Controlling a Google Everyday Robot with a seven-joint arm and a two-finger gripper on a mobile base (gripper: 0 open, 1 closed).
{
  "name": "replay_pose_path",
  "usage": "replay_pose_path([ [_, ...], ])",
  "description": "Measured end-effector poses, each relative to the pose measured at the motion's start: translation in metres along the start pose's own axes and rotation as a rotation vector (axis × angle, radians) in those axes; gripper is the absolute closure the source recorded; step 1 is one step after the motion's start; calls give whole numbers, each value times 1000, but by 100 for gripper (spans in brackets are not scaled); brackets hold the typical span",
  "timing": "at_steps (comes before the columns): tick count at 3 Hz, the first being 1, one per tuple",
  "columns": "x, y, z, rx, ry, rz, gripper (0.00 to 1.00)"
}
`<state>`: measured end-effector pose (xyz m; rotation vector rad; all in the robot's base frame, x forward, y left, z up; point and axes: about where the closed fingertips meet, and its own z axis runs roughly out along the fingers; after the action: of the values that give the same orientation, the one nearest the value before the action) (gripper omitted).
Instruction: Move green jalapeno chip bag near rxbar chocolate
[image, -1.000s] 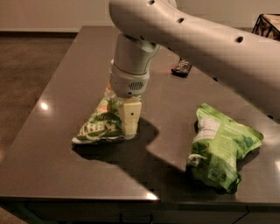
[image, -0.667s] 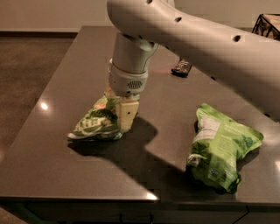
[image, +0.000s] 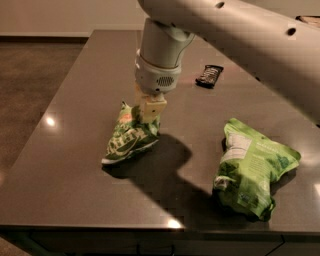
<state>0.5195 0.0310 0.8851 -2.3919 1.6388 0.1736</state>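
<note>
Camera view: green jalapeno chip bag (image: 129, 140) is noted left of centre on the table (image: 75, 100). Its long axis is slanted, far end raised, near-left end resting down. The raised end is apparently pinched by the gripper (image: 148, 114), which is pointed down at a slight tilt. Rxbar chocolate (image: 209, 75) is seen well apart, rear right.

Dim; gripper (image: 146, 116) mid table (image: 75, 90), shadow rt

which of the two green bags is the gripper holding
The smaller green jalapeno chip bag with white lettering, pinched at its top by the gripper. The puffier green bag with a white label lies apart, untouched.
</note>
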Motion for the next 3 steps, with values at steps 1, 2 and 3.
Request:
replay_pose_path([
  [1,30,-12,-23,56,34,49,100],
  [2,57,-27,-39,97,71,93,100],
  [3,89,-47,-50,128,118,158,100],
])
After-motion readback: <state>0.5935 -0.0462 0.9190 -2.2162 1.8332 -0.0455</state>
